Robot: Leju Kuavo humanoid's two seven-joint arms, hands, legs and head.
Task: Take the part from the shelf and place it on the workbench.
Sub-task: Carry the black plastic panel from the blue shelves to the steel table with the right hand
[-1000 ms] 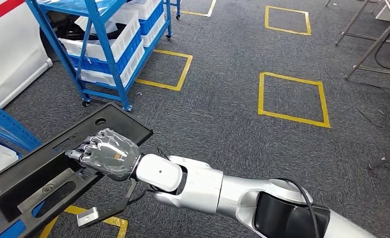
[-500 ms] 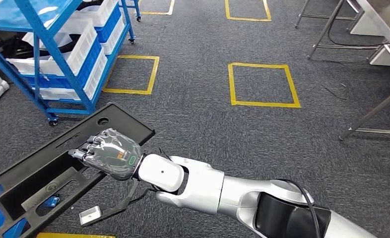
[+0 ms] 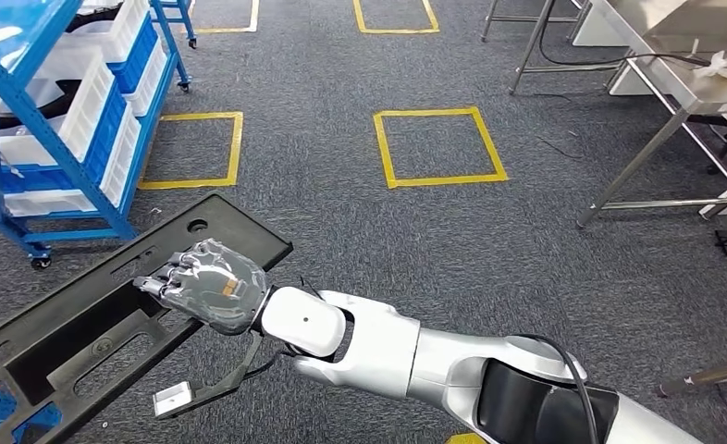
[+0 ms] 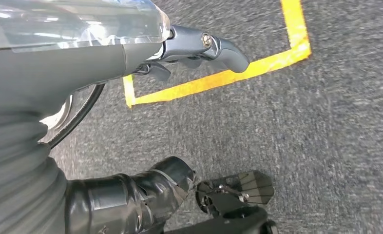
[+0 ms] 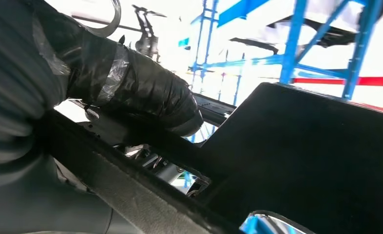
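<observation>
Over the grey carpet, our right hand keeps its fingers wrapped over the edge of the long black part, which it carries slantwise in front of us, one end near the blue shelf. Our left hand hangs above the floor with its fingers apart, holding nothing. Since a second ago our whole view has swung rightward: the shelf has slid toward the left edge, and a steel workbench has come in at the far right.
</observation>
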